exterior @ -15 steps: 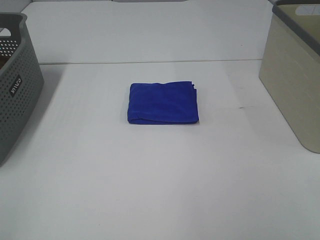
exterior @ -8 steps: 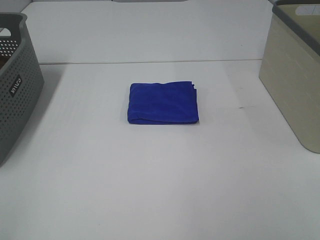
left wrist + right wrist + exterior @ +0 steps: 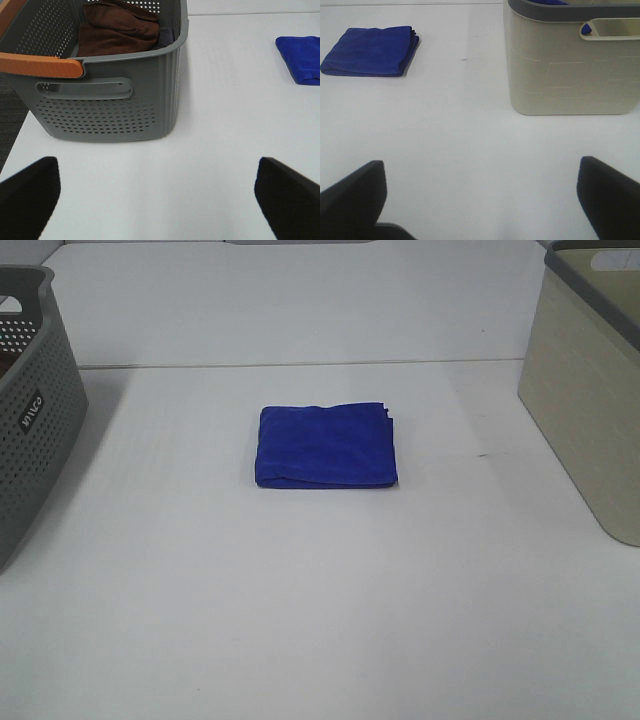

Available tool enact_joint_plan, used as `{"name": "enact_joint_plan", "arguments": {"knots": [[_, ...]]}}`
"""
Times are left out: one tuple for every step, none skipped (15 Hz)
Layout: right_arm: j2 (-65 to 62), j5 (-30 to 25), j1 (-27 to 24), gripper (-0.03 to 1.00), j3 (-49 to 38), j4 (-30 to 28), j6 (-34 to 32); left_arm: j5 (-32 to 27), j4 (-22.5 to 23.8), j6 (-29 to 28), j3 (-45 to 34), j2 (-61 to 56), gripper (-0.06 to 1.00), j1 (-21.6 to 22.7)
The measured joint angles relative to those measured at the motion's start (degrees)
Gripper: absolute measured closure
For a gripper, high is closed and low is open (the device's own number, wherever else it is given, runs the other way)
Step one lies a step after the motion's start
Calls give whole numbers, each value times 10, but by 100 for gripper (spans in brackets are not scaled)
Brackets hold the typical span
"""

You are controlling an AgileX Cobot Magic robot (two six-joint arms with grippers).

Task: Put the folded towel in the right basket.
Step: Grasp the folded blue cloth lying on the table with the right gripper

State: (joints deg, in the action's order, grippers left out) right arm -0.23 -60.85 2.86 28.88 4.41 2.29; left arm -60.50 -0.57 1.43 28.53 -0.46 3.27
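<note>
A folded blue towel (image 3: 325, 445) lies flat on the white table, in the middle. It also shows in the left wrist view (image 3: 301, 59) and in the right wrist view (image 3: 370, 51). The beige right basket (image 3: 590, 390) stands at the right edge; the right wrist view shows its wall (image 3: 570, 75) and something blue inside near the rim. My left gripper (image 3: 157, 200) is open and empty, beside the grey basket, far from the towel. My right gripper (image 3: 480, 200) is open and empty, in front of the beige basket. Neither gripper shows in the exterior high view.
A grey perforated basket (image 3: 30, 410) stands at the left edge; in the left wrist view it (image 3: 105, 100) has an orange handle and holds a brown towel (image 3: 120, 27). A table seam runs across the back (image 3: 300, 365).
</note>
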Motion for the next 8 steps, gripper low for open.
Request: {"name": "enact_joint_plan", "arguments": {"knots": [[1, 0, 0, -2, 0, -1, -1, 0, 0, 0, 0, 0, -4, 0], [19, -5, 0, -2, 6, -1, -11, 0, 0, 0, 0, 0, -4, 0], [64, -22, 0, -2, 22, 1, -33, 0, 0, 0, 0, 0, -4, 0], [136, -45, 0, -2, 48, 5, -48, 0, 0, 0, 0, 0, -4, 0], [213, -66, 0, -2, 91, 9, -62, 0, 0, 0, 0, 0, -4, 0], [257, -73, 0, -2, 117, 11, -70, 0, 0, 0, 0, 0, -4, 0], [336, -83, 0, -2, 173, 16, -83, 0, 0, 0, 0, 0, -4, 0], [412, -88, 0, -2, 232, 25, -91, 0, 0, 0, 0, 0, -4, 0]]}}
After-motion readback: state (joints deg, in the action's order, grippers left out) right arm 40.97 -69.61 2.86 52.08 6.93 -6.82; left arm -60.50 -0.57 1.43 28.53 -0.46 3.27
